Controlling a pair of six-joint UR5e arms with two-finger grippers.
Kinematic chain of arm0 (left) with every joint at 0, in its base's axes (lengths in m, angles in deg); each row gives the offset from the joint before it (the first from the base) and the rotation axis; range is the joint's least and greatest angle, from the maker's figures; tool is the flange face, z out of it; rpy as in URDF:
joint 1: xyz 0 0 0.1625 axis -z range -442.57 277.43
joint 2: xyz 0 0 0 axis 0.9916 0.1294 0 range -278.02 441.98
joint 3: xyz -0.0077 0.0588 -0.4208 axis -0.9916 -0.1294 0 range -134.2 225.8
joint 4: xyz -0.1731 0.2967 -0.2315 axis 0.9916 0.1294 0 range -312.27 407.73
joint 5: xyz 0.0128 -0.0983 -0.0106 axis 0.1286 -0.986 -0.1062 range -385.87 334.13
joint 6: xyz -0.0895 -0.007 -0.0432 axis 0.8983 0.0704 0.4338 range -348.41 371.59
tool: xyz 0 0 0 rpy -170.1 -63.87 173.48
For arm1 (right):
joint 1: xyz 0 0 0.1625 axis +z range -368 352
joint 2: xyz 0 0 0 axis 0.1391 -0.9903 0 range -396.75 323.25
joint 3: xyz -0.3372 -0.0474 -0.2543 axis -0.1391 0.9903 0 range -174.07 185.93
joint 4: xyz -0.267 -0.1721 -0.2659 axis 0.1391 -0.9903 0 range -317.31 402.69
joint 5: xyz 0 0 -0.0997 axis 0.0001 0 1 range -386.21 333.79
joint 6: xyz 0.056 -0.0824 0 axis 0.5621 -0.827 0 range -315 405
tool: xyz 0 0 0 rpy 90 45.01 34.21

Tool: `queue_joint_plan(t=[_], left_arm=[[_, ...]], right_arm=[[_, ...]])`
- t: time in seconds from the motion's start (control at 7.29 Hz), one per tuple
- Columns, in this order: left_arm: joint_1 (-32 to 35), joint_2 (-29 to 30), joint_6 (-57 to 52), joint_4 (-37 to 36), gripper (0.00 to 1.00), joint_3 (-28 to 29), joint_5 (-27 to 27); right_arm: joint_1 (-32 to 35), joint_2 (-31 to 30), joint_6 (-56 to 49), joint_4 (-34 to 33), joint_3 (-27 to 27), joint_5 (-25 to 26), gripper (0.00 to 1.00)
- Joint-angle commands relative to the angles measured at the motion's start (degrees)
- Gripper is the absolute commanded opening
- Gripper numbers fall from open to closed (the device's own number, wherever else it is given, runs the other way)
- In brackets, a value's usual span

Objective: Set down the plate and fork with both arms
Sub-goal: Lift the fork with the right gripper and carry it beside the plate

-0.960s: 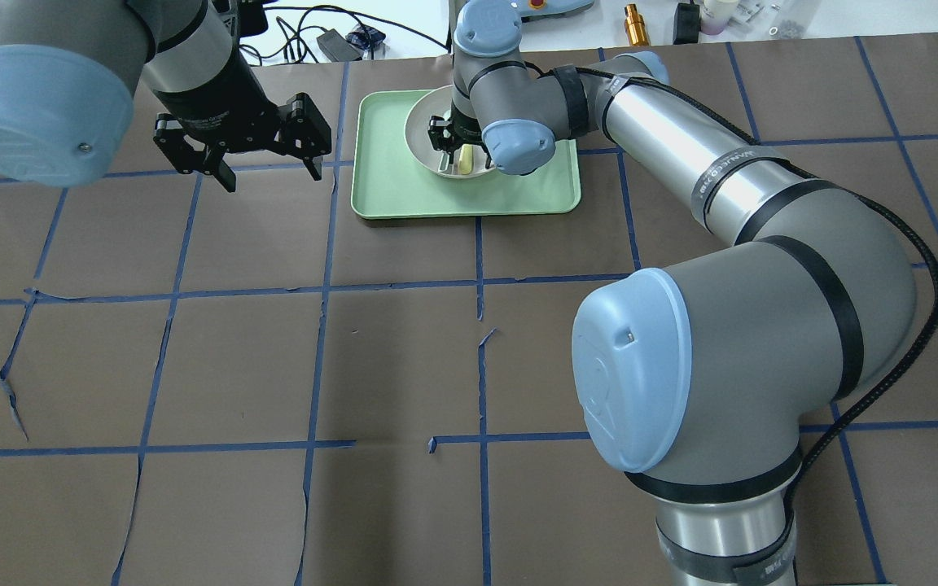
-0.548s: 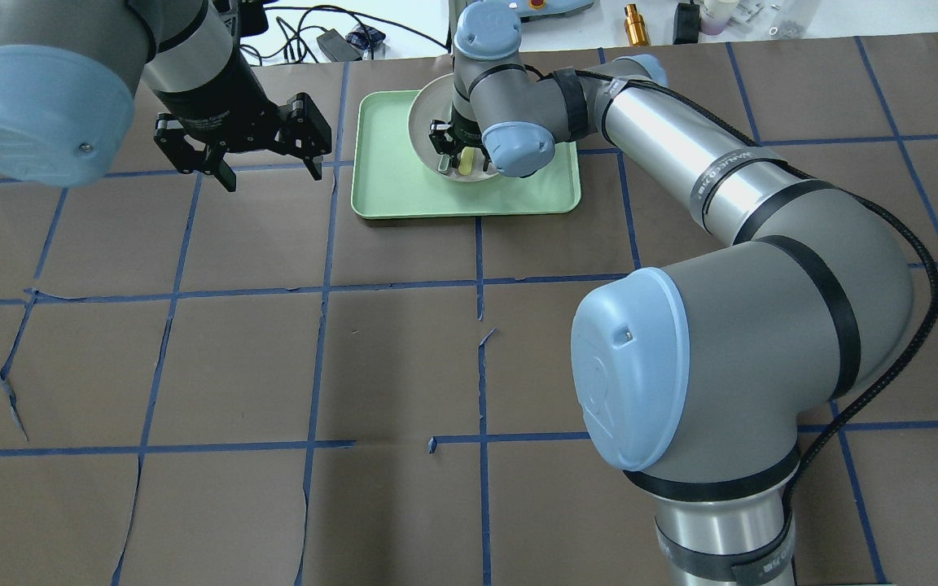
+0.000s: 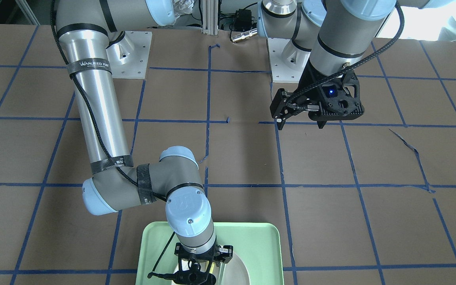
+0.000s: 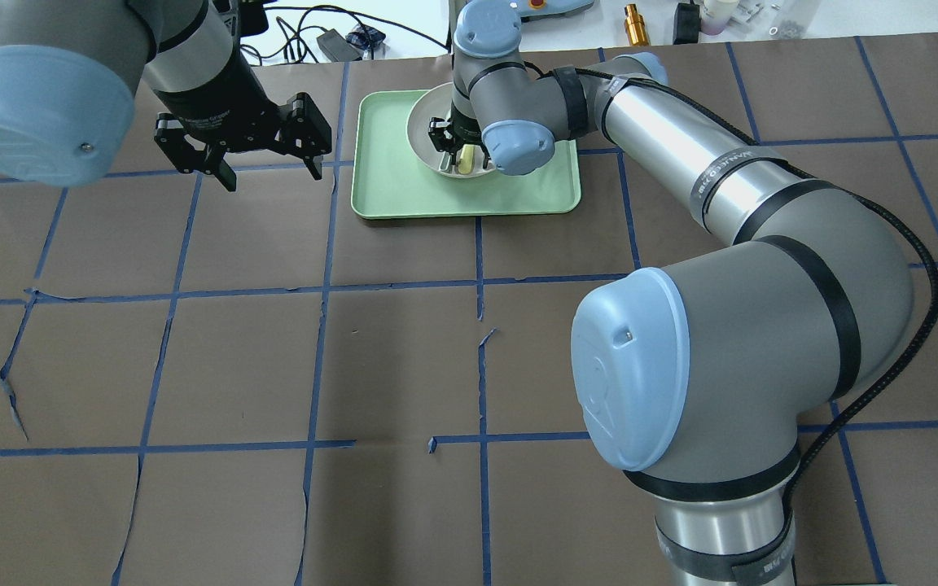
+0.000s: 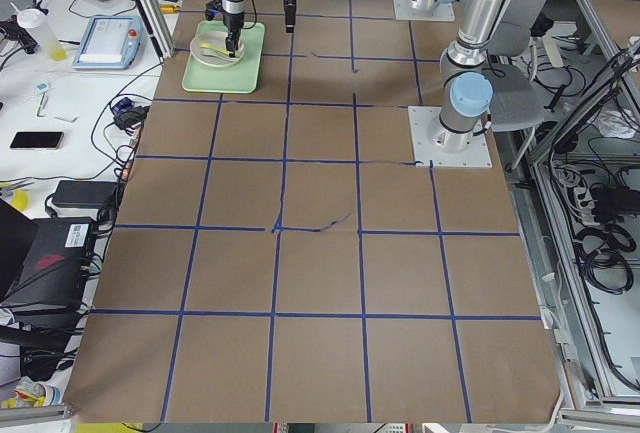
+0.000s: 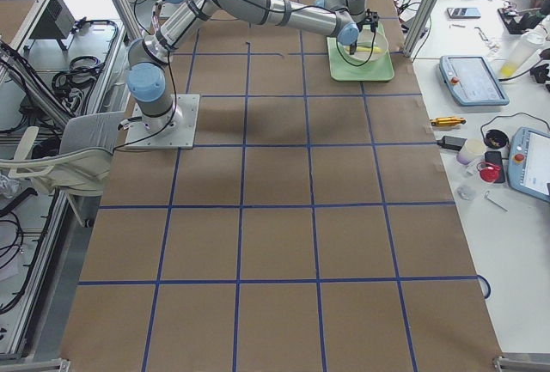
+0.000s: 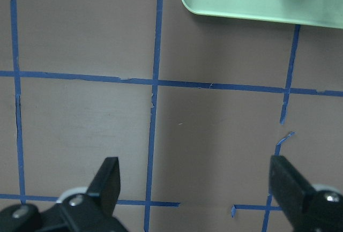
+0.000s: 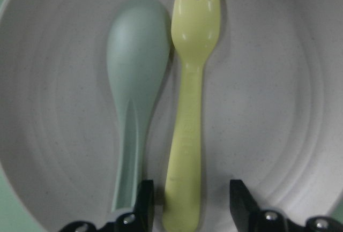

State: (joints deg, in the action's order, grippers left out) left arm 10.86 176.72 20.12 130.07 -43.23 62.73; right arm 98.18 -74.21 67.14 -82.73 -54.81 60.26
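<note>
- On the plate [image 8: 278, 82], the fork [image 8: 193, 55] lies flat with its tines pointing away from the right gripper [image 8: 192, 202].
- You have the right gripper's jaws parted, one finger on each side of the fork's handle end. A gap shows on the side away from the spoon [image 8: 136, 55], and nothing is clamped.
- The spoon lies just beside the fork, bowl to tines. Its handle end runs behind one finger, and you cannot tell whether they touch.
- The plate sits in the far half of the green tray [image 4: 404, 191], and the tray lies near the table's far edge.
- Your left gripper [image 4: 272, 175] hangs wide open and holds nothing, above bare table [image 4: 241, 358] on the robot's side of the tray and clear of it.
- Room to move lies on the robot's side of the tray, where brown gridded surface runs unbroken.
- From overhead, the right wrist covers most of the plate, and only a sliver of yellow fork shows.
- The front-facing view cuts off the tray and plate at its lower edge.
- The left wrist camera catches only a corner of the tray and what looks like a sliver of the plate's rim.
</note>
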Motion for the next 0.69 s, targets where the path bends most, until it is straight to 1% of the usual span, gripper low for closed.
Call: queue_joint_plan(t=[0.0, 0.41, 0.55], left_arm=[[0.0, 0.0, 0.0, -0.1, 1.0, 0.0, 0.0], [0.0, 0.0, 0.0, -0.2, 1.0, 0.0, 0.0], [0.0, 0.1, 0.1, -0.2, 1.0, 0.0, 0.0]], right_arm=[[0.0, 0.6, -1.4, 0.2, 1.8, 0.5, 0.58], [0.0, 2.0, -2.5, 0.2, 2.9, 0.9, 0.58], [0.0, 2.1, -2.5, 0.2, 2.9, 1.1, 0.54]])
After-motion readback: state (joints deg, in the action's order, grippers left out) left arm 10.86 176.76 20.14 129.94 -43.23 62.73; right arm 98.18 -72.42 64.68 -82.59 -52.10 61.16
